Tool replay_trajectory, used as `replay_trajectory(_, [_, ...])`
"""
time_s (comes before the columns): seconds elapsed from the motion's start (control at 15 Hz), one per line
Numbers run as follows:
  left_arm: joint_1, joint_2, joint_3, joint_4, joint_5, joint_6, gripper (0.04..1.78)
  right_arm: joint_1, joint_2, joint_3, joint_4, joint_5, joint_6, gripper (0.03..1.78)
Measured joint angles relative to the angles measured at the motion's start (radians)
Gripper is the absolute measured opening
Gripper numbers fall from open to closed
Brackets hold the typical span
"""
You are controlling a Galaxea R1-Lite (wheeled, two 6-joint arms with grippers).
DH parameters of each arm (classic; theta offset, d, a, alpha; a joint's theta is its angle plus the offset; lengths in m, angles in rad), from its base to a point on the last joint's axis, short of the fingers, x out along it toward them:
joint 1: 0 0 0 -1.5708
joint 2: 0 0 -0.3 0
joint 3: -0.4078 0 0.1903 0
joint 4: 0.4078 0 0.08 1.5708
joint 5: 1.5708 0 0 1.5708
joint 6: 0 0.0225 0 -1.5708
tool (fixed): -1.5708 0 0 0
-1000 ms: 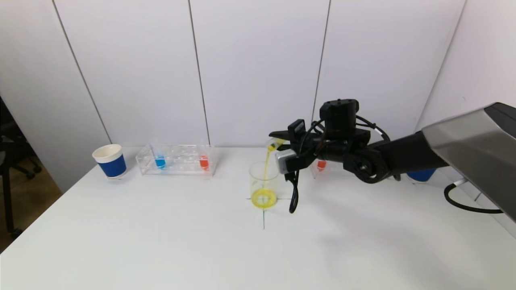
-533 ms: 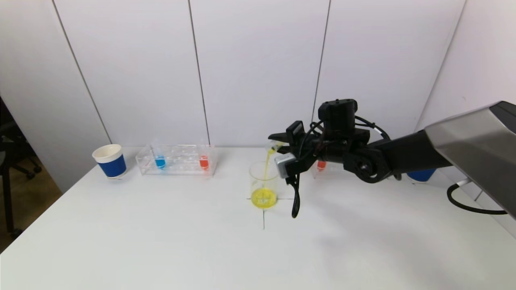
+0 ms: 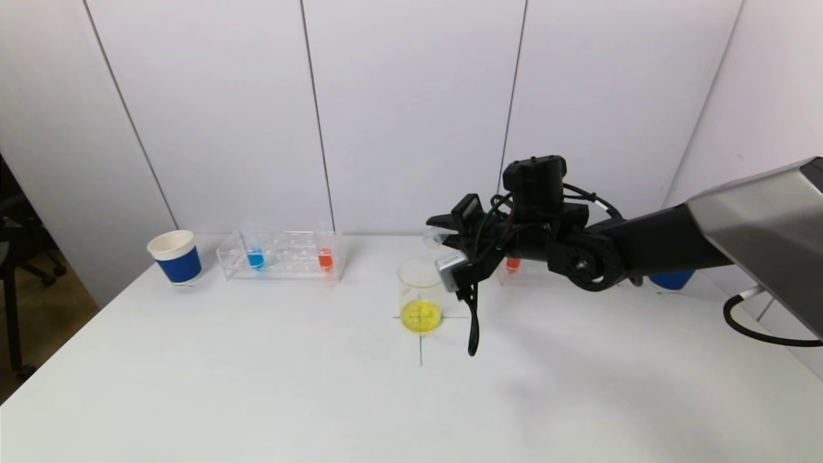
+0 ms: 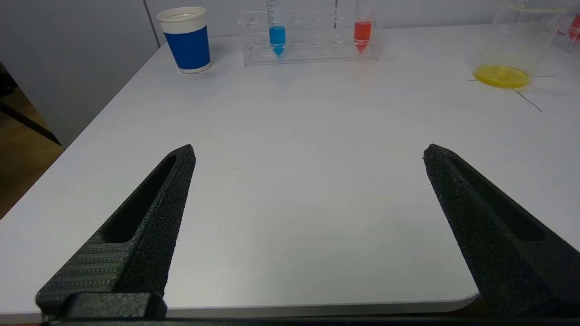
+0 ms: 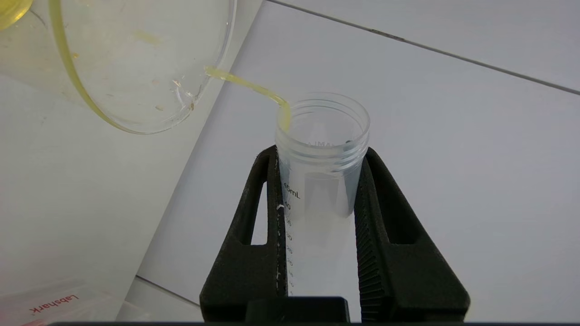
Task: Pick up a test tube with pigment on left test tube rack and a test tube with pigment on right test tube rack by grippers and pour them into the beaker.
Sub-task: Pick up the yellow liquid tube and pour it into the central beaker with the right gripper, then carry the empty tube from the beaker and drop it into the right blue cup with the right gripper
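- Robot scene at a white surface [image 3: 257, 386], with two arms and lab glassware.
- Right gripper [image 5: 319, 167] has its jaws pinching a clear test tube [image 5: 321, 149] just below its threaded mouth; the tube is tipped over, its open end reaching out past the jaw tips.
- A thin thread of yellow pigment [image 5: 247, 83] runs from the tube's lip, beyond the jaw tips, to the rim of the glass beaker [image 5: 136, 68].
- In the head view this gripper [image 3: 443, 235] sits above and just to one side of the beaker [image 3: 421, 292], which stands on a cross mark drawn on the surface and holds a shallow pool of yellow liquid [image 3: 421, 315] at its bottom.
- A red-filled tube [image 3: 512, 263] in the right rack is partly hidden behind the right arm; a blue cup [image 3: 672, 280] peeks out farther along behind it.
- Left gripper [image 4: 308, 154] is not in the head view; its own camera shows its jaws spread wide with only bare surface between them.
- Well ahead of those spread jaws stands the left rack [image 4: 312, 36], holding a blue-filled tube [image 4: 277, 38] and a red-filled tube [image 4: 362, 34], both upright.
- Beside that rack, off toward one jaw's side, stands a blue paper cup [image 4: 186, 40]; off toward the other jaw's side is the beaker.
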Motion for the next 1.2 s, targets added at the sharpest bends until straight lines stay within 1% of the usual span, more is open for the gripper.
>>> replay_trajectory(0.47, [0.0,0.0,0.0,0.0,0.0,0.0,1.76,0.023,-0.005,-0.004,0.034,-0.029,-0.063,0.49])
replay_trajectory(0.73, [0.0,0.0,0.0,0.0,0.0,0.0,1.76,0.028,-0.005,-0.002,0.034,-0.027,-0.063,0.49])
replay_trajectory(0.87, [0.0,0.0,0.0,0.0,0.0,0.001,1.76,0.029,-0.006,-0.001,0.027,-0.023,-0.044,0.49])
replay_trajectory(0.93, [0.0,0.0,0.0,0.0,0.0,0.001,1.76,0.029,-0.008,0.0,0.025,-0.021,-0.02,0.49])
replay_trajectory(1.0, [0.0,0.0,0.0,0.0,0.001,0.0,1.76,0.03,-0.01,0.001,0.021,-0.02,0.024,0.49])
replay_trajectory(1.07, [0.0,0.0,0.0,0.0,0.0,0.0,1.76,0.032,-0.016,0.002,0.018,-0.02,0.076,0.49])
replay_trajectory(1.2, [0.0,0.0,0.0,0.0,0.0,0.0,1.76,0.037,-0.03,0.002,0.0,-0.02,0.198,0.49])
